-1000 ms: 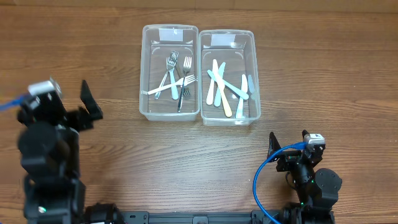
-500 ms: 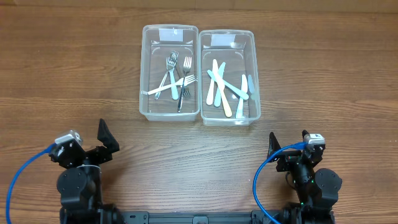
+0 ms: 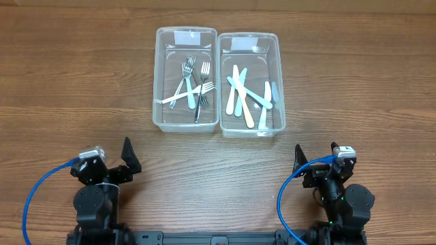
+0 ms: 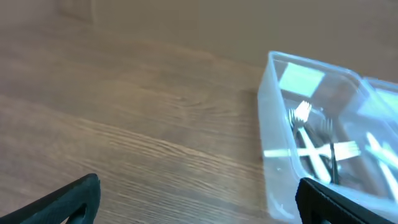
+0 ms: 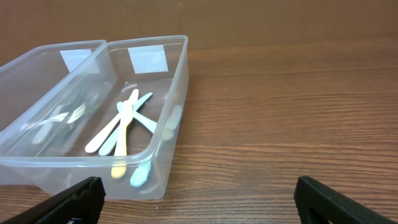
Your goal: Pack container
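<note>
Two clear plastic containers stand side by side at the far middle of the table. The left container [image 3: 157,82] [image 4: 272,124] holds several metal forks [image 3: 192,83] [image 4: 313,146]. In the right container [image 3: 280,82] [image 5: 178,81] lie several pastel knives [image 3: 245,99] [image 5: 126,119]. My left gripper [image 3: 107,158] [image 4: 199,208] is open and empty at the near left, well short of the containers. At the near right, my right gripper [image 3: 315,154] [image 5: 199,205] also stands open with nothing between its fingers. The left wrist view is blurred.
Bare wooden table [image 3: 82,75] lies around the containers and between them and both grippers. Blue cables [image 3: 34,197] loop beside each arm base at the near edge.
The left arm has swung from the left side of the table down and inward to the near edge, its gripper still open. The right arm and both containers have stayed put.
</note>
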